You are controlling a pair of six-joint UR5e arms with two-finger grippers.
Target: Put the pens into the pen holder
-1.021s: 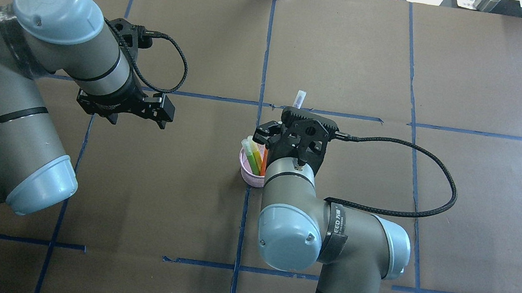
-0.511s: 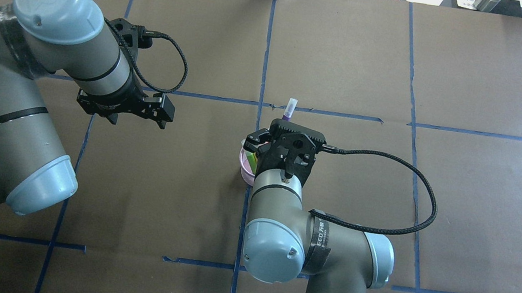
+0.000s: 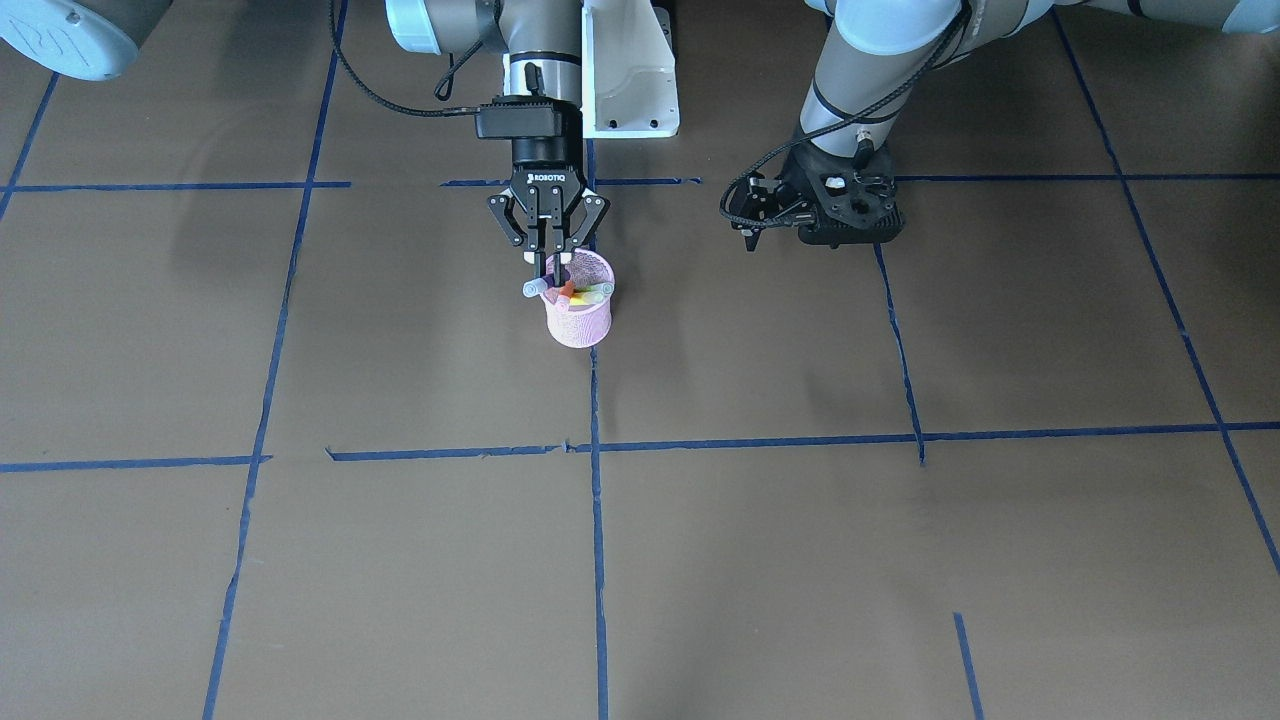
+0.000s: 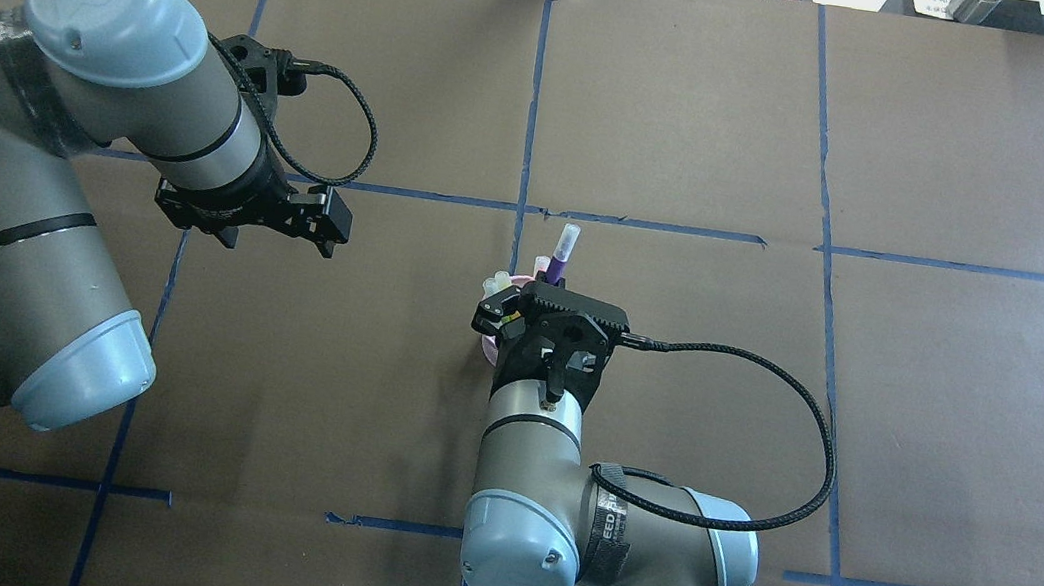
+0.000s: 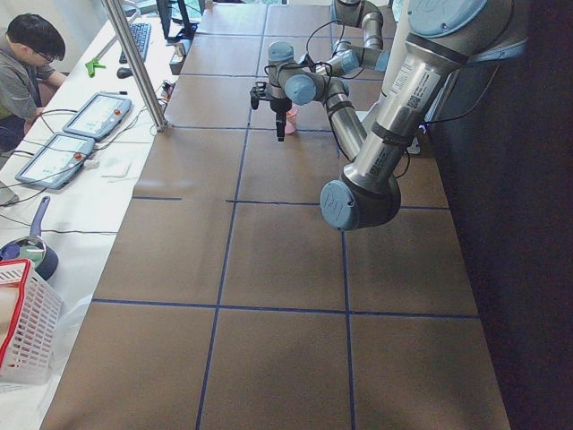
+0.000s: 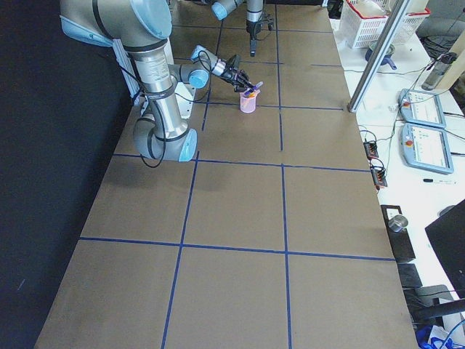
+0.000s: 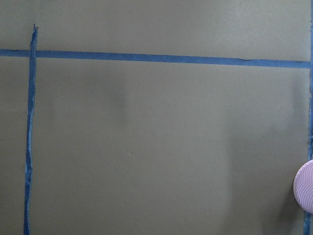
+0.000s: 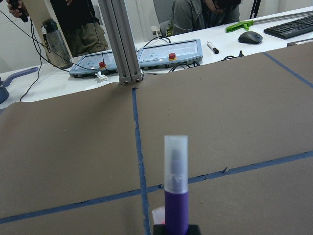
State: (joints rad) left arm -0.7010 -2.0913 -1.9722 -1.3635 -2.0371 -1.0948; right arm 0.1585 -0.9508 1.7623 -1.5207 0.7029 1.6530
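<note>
The purple pen (image 4: 562, 258) was held aslant over the pen holder (image 3: 580, 322), its pale cap reaching out past the rolled rim, while the orange, green and yellow pens (image 3: 588, 291) were stood inside. It was gripped low on its barrel by the right tool (image 3: 547, 264), whose fingers were closed upon it. Whether its lower end had entered the cup could not be told. Were it let go at such a slant, it might well be tipped over the rim and dropped onto the desk (image 3: 900, 560). Were it pressed down, its end might be caught on the caps crowding the mouth, and so light a mesh cup could be pushed aside or overturned. The left tool (image 4: 329, 225) was kept well apart, its fingers apparently spread and nothing held in them, so no steadying of the cup was to be expected from it. The desk was covered in brown paper and marked into squares with blue tape (image 3: 597, 440). Beyond its far edge a metal post (image 8: 120, 39), two pendants (image 8: 168, 54) and a seated person (image 5: 22, 72) were seen, and a white basket (image 5: 22, 322) was set at one end.
</note>
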